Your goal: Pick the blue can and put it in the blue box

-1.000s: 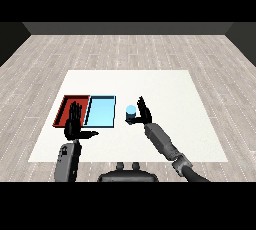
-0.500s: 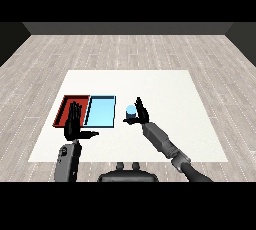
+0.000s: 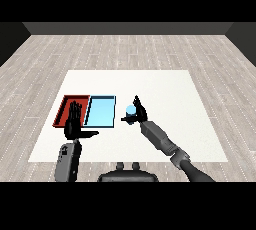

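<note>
The blue can (image 3: pixel 130 109) stands upright on the white table, just right of the light blue tray (image 3: pixel 100 113). My right hand (image 3: pixel 139 111) is against the can's right side. Its fingers point up, still fairly straight, and its thumb reaches out under the can's near side, so the hand is open and not curled round the can. My left hand (image 3: pixel 74 125) is open too, fingers straight and thumb out to the right, hovering over the near edge of the red tray (image 3: pixel 66 105).
The red tray and the light blue tray lie side by side at the table's (image 3: pixel 170 94) left. Neither tray shows anything inside it. White table surface stretches to the right and behind the can.
My right hand has slid a little left, closing up against the can. The can and my left hand have stayed where they were.
</note>
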Action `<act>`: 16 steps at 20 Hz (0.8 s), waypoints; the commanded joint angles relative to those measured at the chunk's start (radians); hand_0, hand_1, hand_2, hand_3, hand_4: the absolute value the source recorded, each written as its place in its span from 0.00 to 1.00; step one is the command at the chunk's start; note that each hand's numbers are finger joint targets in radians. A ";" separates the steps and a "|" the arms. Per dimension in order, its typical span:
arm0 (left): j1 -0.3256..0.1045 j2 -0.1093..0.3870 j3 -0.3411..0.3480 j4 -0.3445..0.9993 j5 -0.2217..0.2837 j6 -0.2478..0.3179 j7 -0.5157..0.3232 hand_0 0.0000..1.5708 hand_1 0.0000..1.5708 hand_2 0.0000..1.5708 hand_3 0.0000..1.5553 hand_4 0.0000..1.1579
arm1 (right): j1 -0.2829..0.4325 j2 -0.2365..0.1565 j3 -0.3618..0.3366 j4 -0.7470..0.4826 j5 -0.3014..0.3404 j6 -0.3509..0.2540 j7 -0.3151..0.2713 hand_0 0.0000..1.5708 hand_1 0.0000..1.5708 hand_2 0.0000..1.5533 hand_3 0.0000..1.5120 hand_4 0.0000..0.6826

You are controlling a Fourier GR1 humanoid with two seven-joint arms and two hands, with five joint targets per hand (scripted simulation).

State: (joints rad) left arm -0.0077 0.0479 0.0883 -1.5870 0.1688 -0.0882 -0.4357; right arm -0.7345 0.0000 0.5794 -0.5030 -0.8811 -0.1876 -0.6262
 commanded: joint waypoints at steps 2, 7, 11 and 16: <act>0.009 -0.004 0.006 -0.005 0.008 0.001 -0.006 0.00 0.00 0.00 0.00 0.00 | -0.068 0.000 0.005 0.042 -0.012 -0.096 0.021 0.67 0.67 0.78 0.75 0.26; 0.022 -0.001 0.002 -0.033 0.018 -0.008 0.010 0.00 0.00 0.00 0.00 0.00 | -0.043 0.000 0.113 0.021 -0.037 -0.200 0.060 1.00 1.00 0.96 0.96 0.99; 0.037 -0.003 -0.007 -0.042 0.007 -0.007 0.010 0.00 0.00 0.00 0.00 0.00 | -0.031 0.000 0.072 0.012 0.019 -0.200 0.085 0.99 0.99 0.96 0.95 1.00; 0.013 -0.016 -0.026 0.026 -0.009 -0.013 -0.013 0.00 0.00 0.00 0.00 0.00 | -0.106 0.000 0.014 0.055 0.064 -0.151 0.053 0.97 0.97 0.94 0.94 0.97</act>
State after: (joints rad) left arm 0.0041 0.0322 0.0634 -1.6108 0.1637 -0.0840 -0.4159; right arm -0.7952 -0.0001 0.6326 -0.4770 -0.8491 -0.3615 -0.5651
